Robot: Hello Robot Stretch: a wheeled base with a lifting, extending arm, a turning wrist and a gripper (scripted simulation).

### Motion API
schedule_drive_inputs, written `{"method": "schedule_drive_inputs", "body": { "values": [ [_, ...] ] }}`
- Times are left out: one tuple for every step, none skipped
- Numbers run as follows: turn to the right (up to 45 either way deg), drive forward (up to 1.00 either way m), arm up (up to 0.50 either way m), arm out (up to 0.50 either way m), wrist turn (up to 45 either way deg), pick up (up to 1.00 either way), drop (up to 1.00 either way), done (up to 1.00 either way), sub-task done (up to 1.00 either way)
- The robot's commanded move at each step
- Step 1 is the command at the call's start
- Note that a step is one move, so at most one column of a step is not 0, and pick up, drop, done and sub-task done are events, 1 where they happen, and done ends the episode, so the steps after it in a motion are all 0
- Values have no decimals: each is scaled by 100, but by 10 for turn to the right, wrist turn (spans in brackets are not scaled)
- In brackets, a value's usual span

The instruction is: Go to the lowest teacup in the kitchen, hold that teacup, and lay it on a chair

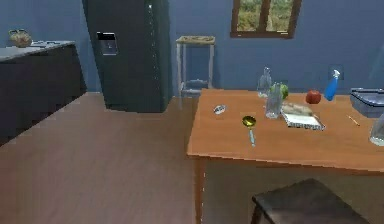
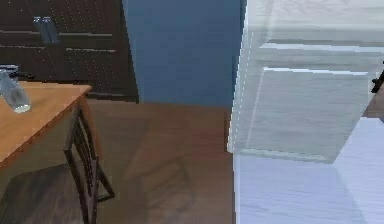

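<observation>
Room: blue-walled kitchen with a wood floor; all places are given from the wooden counter [image 1: 300, 148].
Dark counter [image 1: 40, 75]: well to the left of the wooden counter, with a bowl [image 1: 20, 38] on top.
Fridge [image 1: 125, 50]: dark and tall, behind and left of the wooden counter.
Stool [image 1: 195, 62]: white, behind the wooden counter's left end, by the wall.
Small grey cup-like thing [image 1: 219, 108]: on the wooden counter near its back left corner; too small to tell whether it is the teacup.
Ladle [image 1: 249, 123]: yellow-green, lying on the wooden counter just right of the cup-like thing.
Clear bottles [image 1: 267, 85]: upright at the wooden counter's back edge.
Notebook [image 1: 302, 119]: flat on the wooden counter, right of the bottles.
Red fruit [image 1: 313, 97]: on the wooden counter, behind the notebook.
Blue bottle [image 1: 333, 78]: toward the wooden counter's back right.
Chair [image 1: 310, 205]: dark seat, just in front of the wooden counter's near edge.
Glass [image 2: 14, 92]: in the arm side view, upright on the wooden counter's corner.
White cabinet [image 2: 310, 90]: well to the right of the wooden counter.
Gripper: cannot tell its state.
</observation>
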Motion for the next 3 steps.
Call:
{"method": "schedule_drive_inputs", "body": {
  "values": [
    [120, 0, 0, 0, 0, 0, 0, 0, 0],
    [0, 15, 0, 0, 0, 0, 0, 0, 0],
    [-450, 0, 0, 0, 0, 0, 0, 0, 0]
  ]
}}
